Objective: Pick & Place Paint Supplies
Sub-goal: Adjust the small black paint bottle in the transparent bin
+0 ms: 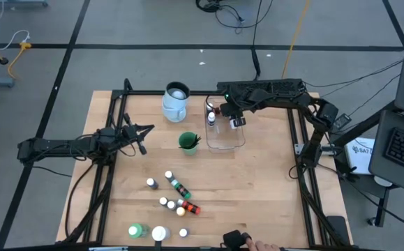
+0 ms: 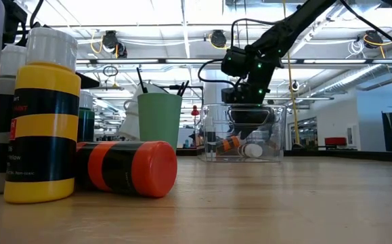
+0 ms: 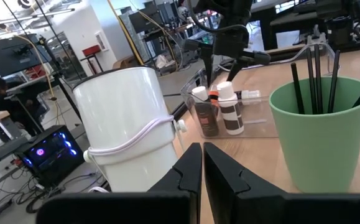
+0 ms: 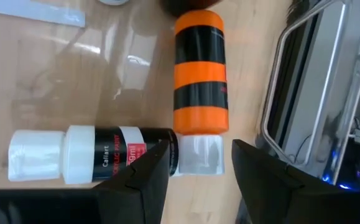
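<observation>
**Right arm over the tub, left arm parked**

I have the right gripper hanging over the clear plastic tub at the far side of the table. Its fingers stand apart and empty; through its wrist camera I see an orange-banded paint bottle lying on the tub floor just ahead of them, with a white-capped bottle lying beside it, the two touching at the cap end. The left gripper sits at the left side of the table, its fingers together and holding nothing, pointed toward the pale jug and the green cup with dark brushes standing in it. The other small paint bottles lie scattered on the near half of the table, with a larger green bottle and a white jar at the near edge.
</observation>
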Controlling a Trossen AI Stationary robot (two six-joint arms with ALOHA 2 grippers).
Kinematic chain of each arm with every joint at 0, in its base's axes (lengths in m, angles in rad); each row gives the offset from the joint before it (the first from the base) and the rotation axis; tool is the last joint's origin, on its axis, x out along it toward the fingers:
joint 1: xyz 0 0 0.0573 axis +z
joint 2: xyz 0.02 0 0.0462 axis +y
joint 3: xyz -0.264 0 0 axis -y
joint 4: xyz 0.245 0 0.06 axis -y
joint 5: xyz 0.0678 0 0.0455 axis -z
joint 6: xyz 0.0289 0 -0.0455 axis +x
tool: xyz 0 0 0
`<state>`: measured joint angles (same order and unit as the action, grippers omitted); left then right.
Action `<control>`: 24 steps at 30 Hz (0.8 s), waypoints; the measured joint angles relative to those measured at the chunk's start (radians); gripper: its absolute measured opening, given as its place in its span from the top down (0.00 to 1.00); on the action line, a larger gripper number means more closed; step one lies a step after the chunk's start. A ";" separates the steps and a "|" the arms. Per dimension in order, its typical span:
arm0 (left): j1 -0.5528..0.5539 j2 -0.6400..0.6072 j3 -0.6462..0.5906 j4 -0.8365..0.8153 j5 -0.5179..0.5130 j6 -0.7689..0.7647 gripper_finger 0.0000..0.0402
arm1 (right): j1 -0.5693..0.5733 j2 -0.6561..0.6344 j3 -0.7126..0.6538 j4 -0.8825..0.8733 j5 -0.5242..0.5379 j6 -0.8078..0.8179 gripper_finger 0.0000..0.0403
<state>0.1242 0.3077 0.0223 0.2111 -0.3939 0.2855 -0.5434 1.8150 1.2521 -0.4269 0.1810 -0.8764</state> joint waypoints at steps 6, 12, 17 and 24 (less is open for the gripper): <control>0.000 0.000 0.000 0.000 0.000 0.000 0.95 | -0.006 0.001 -0.001 0.005 -0.017 -0.009 0.58; 0.000 0.000 0.000 0.001 0.000 0.001 0.95 | -0.019 0.002 -0.002 0.005 -0.032 -0.006 0.58; 0.000 0.000 0.000 0.002 0.000 0.001 0.95 | -0.021 0.002 -0.002 0.008 -0.032 -0.001 0.58; 0.000 0.000 0.000 0.002 0.000 0.002 0.95 | -0.027 0.003 -0.002 0.008 -0.078 0.027 0.58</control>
<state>0.1242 0.3077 0.0223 0.2127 -0.3939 0.2871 -0.5704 1.8183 1.2499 -0.4189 0.1031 -0.8494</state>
